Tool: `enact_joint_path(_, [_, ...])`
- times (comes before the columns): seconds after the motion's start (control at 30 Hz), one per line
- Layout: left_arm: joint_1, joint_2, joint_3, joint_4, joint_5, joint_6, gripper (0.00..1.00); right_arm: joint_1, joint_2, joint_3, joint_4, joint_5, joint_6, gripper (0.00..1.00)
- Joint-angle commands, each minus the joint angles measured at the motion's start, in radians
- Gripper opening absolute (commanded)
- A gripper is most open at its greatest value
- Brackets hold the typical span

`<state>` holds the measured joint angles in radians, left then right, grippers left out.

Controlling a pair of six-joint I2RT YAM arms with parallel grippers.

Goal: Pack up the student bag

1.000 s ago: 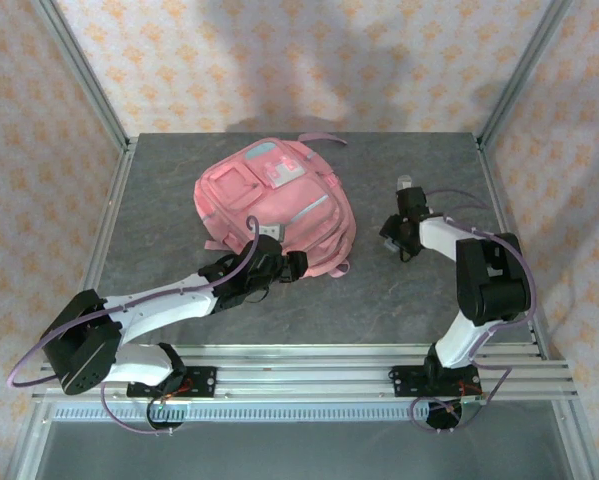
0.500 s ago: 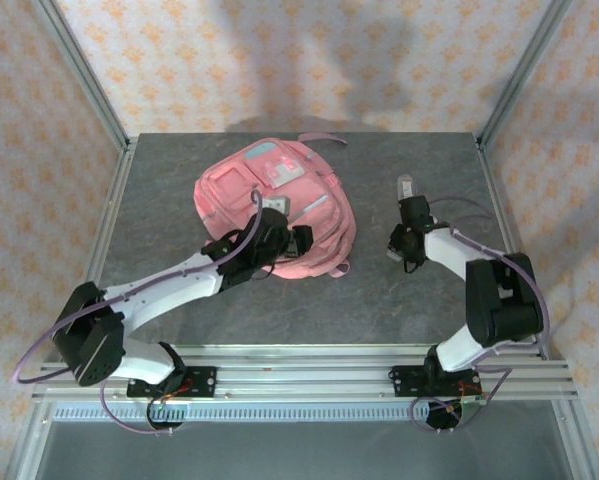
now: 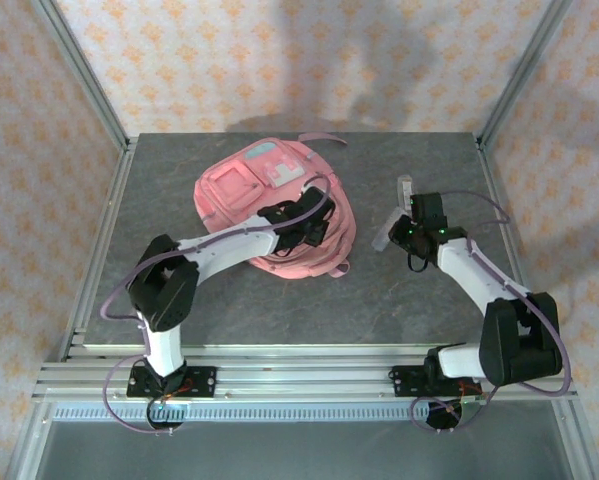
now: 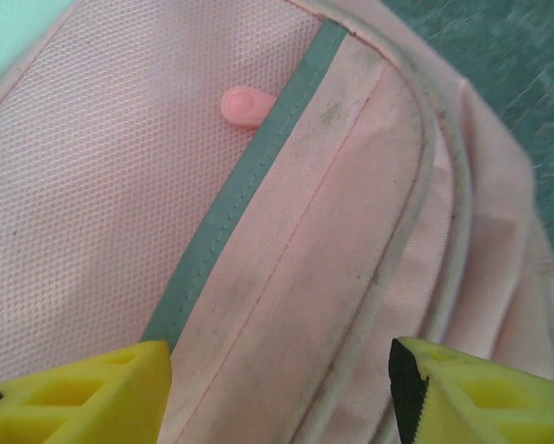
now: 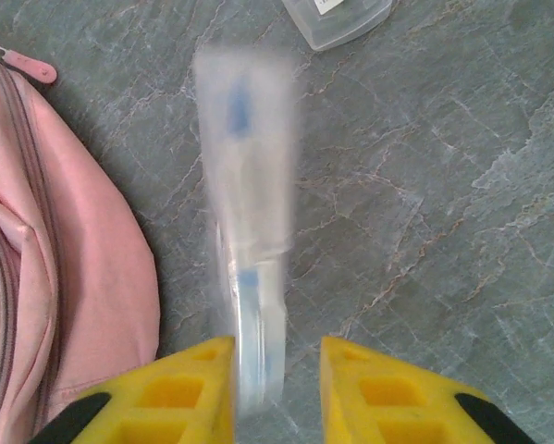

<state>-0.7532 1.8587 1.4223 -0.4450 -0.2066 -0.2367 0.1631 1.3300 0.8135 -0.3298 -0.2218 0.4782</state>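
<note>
The left pincer hangs open over the bag. Its two yellow fingers stand well apart with pink cloth between them, and both are cut off by the lower edge of the wrist view. The bag, a pink backpack, lies flat on the table, left of the middle and toward the back, with its pale blue patch at the far end. From above, the left arm crosses its near right part and hides that stretch. Up close, a grey stripe runs aslant over the cloth, with a pink zip pull just beside it. The bag's inside is hidden, so what it holds cannot be told. In the right wrist view a pink tab shows at the bag's rim. Right of the bag and apart from it, the right pincer has its fingers drawn close about a clear stick with blue marks, too blurred to name. The stick touches one finger and a sliver of table shows beside the other; whether it is clamped I cannot tell. Beyond it a clear box sits on the table, cut off by the frame, its contents unclear. In all: one bag, two arms, two clear things.
</note>
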Motion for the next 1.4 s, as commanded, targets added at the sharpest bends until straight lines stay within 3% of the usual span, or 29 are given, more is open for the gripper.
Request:
enact_joint_path(0.0, [-0.011, 0.04, 0.064, -0.076, -0.113, 0.064, 0.64, 0.006, -0.03, -0.024, -0.008, -0.015, 0.008, 0.22])
enact_joint_path(0.1, [-0.014, 0.088, 0.085, -0.08, -0.147, 0.075, 0.62, 0.006, -0.041, -0.031, -0.006, -0.014, 0.01, 0.22])
enact_joint_path(0.23, [-0.015, 0.094, 0.086, -0.066, -0.166, 0.087, 0.48, 0.007, -0.045, -0.042, 0.002, -0.014, 0.007, 0.22])
enact_joint_path(0.3, [-0.017, 0.094, 0.085, -0.058, -0.165, 0.092, 0.48, 0.006, -0.037, -0.046, 0.011, -0.034, 0.007, 0.29])
enact_joint_path(0.33, [-0.015, 0.095, 0.084, -0.056, -0.164, 0.096, 0.44, 0.007, -0.031, -0.049, 0.017, -0.044, 0.013, 0.38])
enact_joint_path(0.4, [-0.016, 0.102, 0.085, -0.058, -0.165, 0.102, 0.25, 0.006, -0.021, -0.052, 0.027, -0.055, 0.026, 0.5])
enact_joint_path(0.47, [-0.015, 0.105, 0.09, -0.066, -0.165, 0.101, 0.08, 0.007, -0.01, -0.051, 0.038, -0.064, 0.035, 0.54])
enact_joint_path(0.53, [-0.016, 0.094, 0.09, -0.067, -0.164, 0.101, 0.0, 0.008, 0.001, -0.054, 0.053, -0.075, 0.041, 0.55])
enact_joint_path(0.67, [-0.009, 0.056, 0.102, -0.073, -0.162, 0.106, 0.0, 0.025, 0.048, -0.04, 0.075, -0.108, 0.057, 0.59])
enact_joint_path(0.83, [0.006, -0.003, 0.138, -0.102, -0.169, 0.12, 0.0, 0.078, 0.157, 0.025, 0.083, -0.068, 0.108, 0.78])
enact_joint_path(0.97, [0.011, -0.049, 0.158, -0.118, -0.164, 0.132, 0.0, 0.088, 0.232, 0.066, 0.109, -0.055, 0.143, 0.84])
enact_joint_path(1.37, [0.028, -0.111, 0.181, -0.102, -0.144, 0.129, 0.0, 0.137, 0.479, 0.273, 0.035, 0.062, 0.22, 0.86])
